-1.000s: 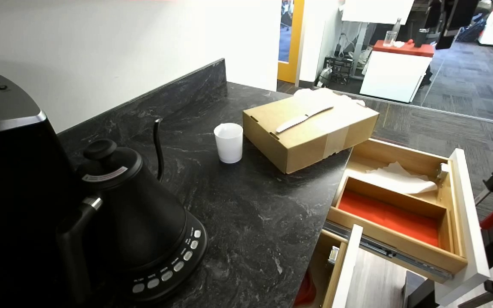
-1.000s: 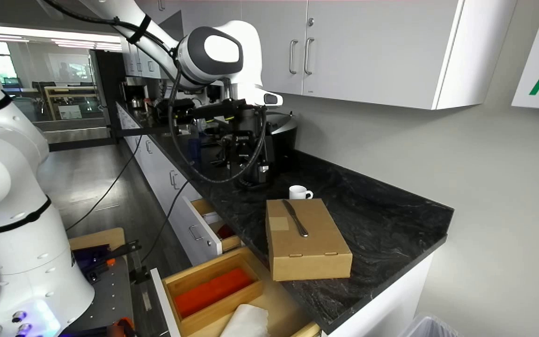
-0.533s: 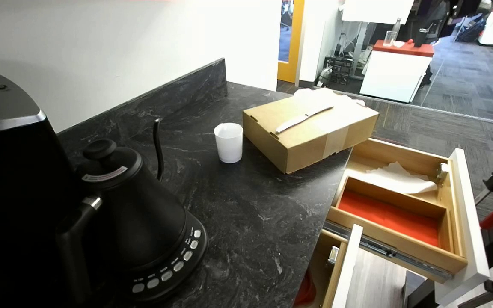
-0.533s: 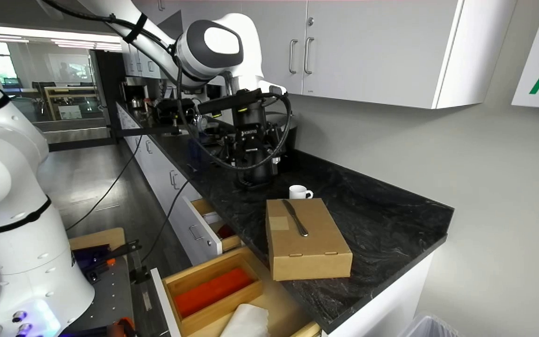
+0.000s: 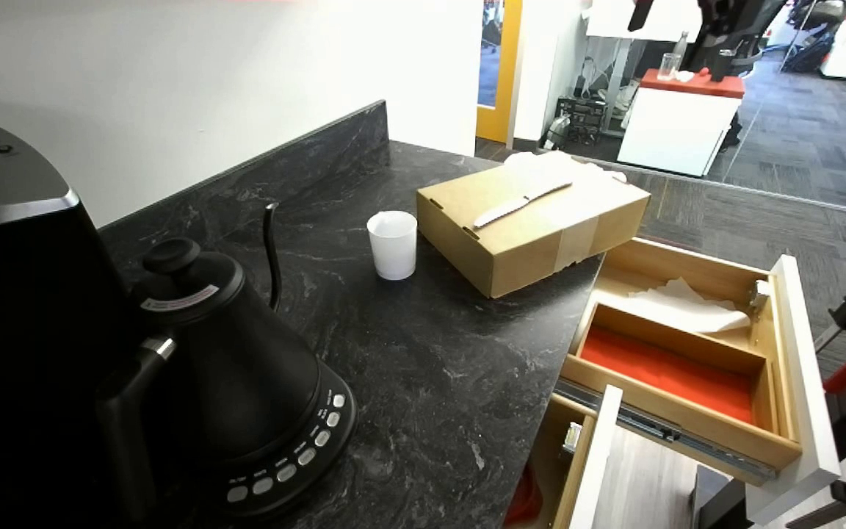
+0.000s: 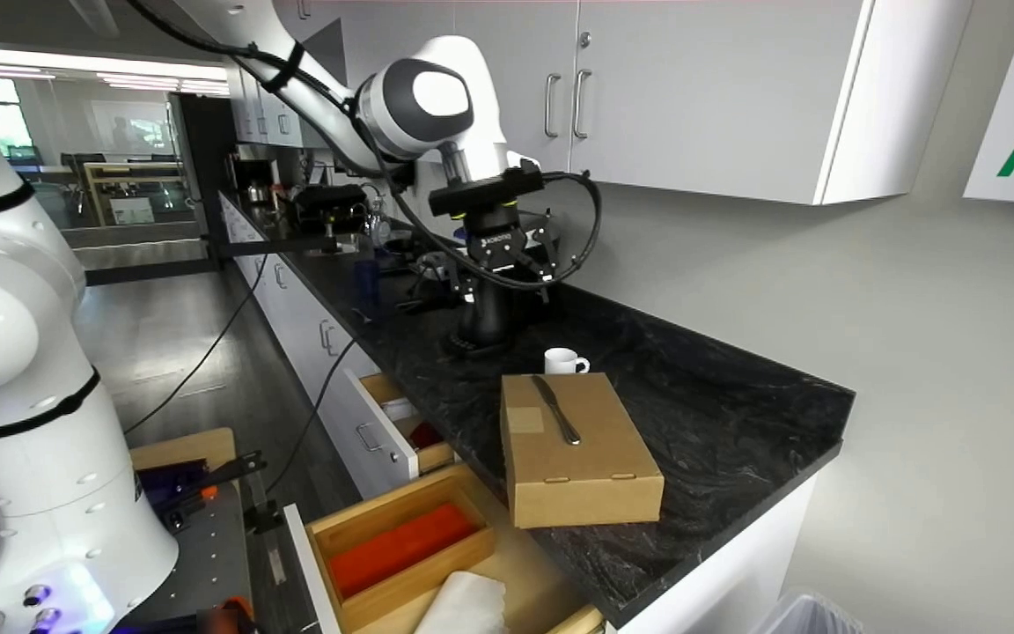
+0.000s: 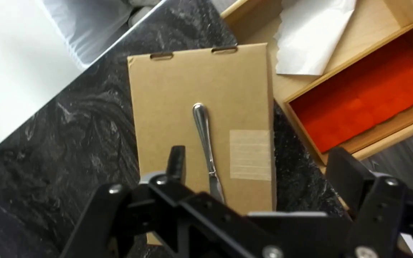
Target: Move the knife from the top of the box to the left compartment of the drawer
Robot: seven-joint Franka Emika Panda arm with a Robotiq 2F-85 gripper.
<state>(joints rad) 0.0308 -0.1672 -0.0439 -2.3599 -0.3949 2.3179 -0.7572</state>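
Observation:
The slim knife lies flat on the box top in both exterior views and the wrist view, where my gripper hides its blade tip. The brown cardboard box sits on the counter's end. The light wooden drawer stands open beside it. One compartment has an orange-red floor. My gripper is open, its fingers wide apart with nothing between them. It hangs above the counter, beyond the box in an exterior view, not touching the knife.
A white cup stands close beside the box. A black kettle stands on the counter. White paper lies in the drawer's wider part. Another open drawer sits alongside. A lined bin is past the counter edge.
The arm and gripper have moved toward the box, rightward in an exterior view, and the gripper has turned and tilted. The knife, box, cup and drawer have not moved.

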